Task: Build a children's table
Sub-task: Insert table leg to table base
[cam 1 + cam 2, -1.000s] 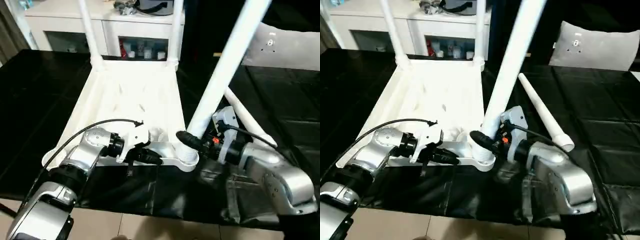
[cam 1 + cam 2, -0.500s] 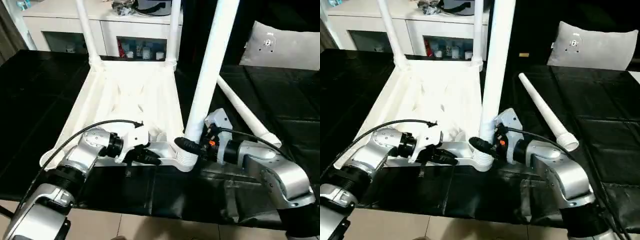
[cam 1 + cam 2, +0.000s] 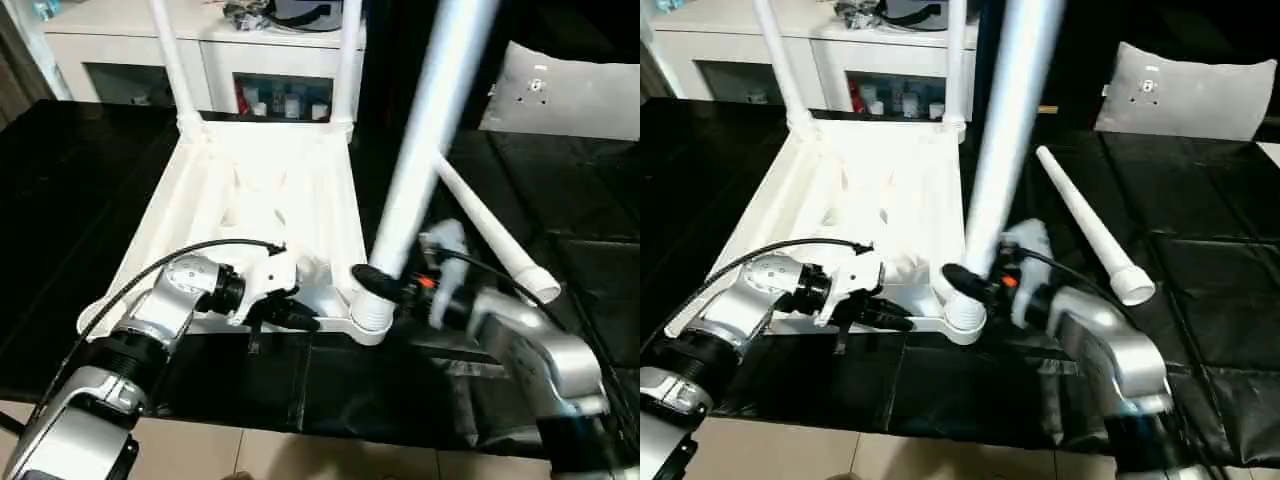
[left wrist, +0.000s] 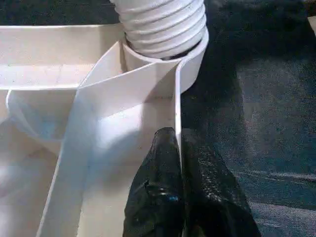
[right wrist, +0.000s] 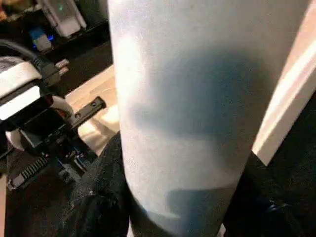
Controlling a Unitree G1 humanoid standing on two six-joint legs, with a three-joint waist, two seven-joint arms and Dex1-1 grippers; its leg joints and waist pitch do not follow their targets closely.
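— While the tabletop (image 3: pixel 265 215) lies underside up on the black worktop (image 3: pixel 80 200), what sits in its sockets?

— Two legs (image 3: pixel 170 60) stand in the far sockets. A third leg (image 3: pixel 425 140) leans in the near right corner socket (image 3: pixel 372 312), its ribbed end inside.

— And the end effectors?

— The right end effector (image 3: pixel 372 280) grips that leg low down. The left end effector (image 4: pixel 178 173) is pinched shut on the near rim.

— Open room?

— A fourth leg (image 3: pixel 1085 225) lies loose just right; beyond it, bare worktop, a grey pillow (image 3: pixel 1185 90) at the far edge.
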